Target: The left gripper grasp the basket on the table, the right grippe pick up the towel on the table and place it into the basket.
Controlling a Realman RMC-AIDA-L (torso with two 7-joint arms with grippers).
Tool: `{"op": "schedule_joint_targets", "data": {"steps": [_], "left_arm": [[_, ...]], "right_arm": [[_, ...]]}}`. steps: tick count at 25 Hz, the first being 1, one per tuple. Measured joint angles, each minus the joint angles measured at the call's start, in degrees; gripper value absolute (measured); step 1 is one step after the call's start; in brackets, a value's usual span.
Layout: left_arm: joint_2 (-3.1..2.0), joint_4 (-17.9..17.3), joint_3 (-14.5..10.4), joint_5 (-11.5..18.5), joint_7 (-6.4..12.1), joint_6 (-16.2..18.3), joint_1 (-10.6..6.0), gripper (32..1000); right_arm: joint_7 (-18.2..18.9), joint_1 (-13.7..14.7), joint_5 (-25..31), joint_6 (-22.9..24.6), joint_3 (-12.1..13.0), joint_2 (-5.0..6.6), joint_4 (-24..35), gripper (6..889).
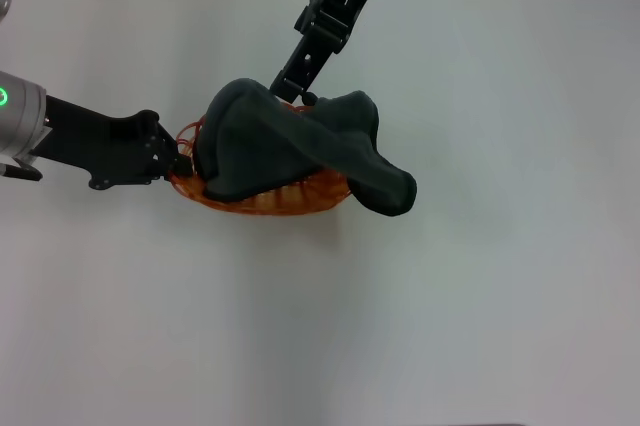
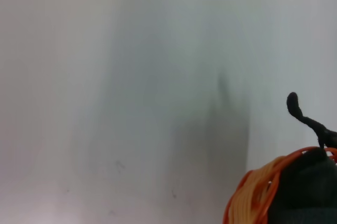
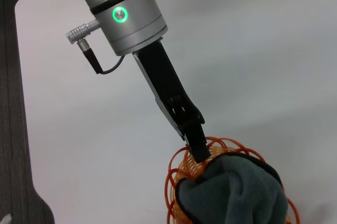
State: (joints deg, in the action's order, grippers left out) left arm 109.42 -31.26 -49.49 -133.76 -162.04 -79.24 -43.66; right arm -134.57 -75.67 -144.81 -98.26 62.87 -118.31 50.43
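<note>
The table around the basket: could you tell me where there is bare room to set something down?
The table is bare along the whole near side and to the right of the towel. It is crowded at the basket: the left gripper holds its left rim, the right grippe meets the towel at the far rim, and a fold hangs over the right rim.

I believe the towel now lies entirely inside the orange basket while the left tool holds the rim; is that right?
Not quite. In the head view, part of the towel hangs over the basket rim onto the table. The left tool does hold the rim.
</note>
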Motion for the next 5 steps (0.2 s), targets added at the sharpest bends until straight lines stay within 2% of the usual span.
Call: {"op": "schedule_joint_targets", "data": {"steps": [5], "left_arm": [[0.0,0.0,0.0,0.0,0.06,0.0,-0.02,88]], "right_arm": [[0.0,0.0,0.0,0.1,0.0,0.02,0.0,868]]}}
